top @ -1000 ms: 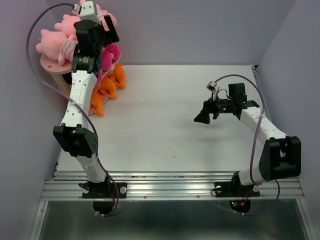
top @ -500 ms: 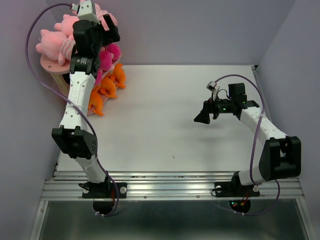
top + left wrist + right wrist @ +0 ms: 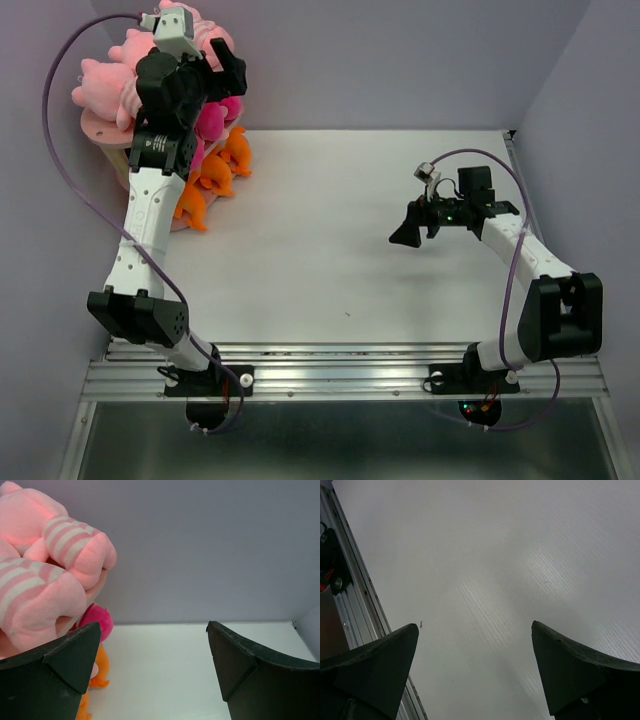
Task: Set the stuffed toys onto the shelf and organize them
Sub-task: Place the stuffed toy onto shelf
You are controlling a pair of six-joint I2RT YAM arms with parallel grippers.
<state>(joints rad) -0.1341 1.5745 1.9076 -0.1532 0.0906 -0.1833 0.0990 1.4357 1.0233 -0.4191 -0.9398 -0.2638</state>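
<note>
Swung higher and farther right beside the top tier of the shelf since a second ago: left hand, spread wide, holding nothing. On desk, far left corner: pink striped toys piled on top tier, magenta dolls under them, orange toys lowest, beside left arm. Right hand spread wide too, hovering well apart, holding nothing.

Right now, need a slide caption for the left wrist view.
Open, empty left pincer beside pink striped plush toys, an orange toy lower down on the shelf.
</note>
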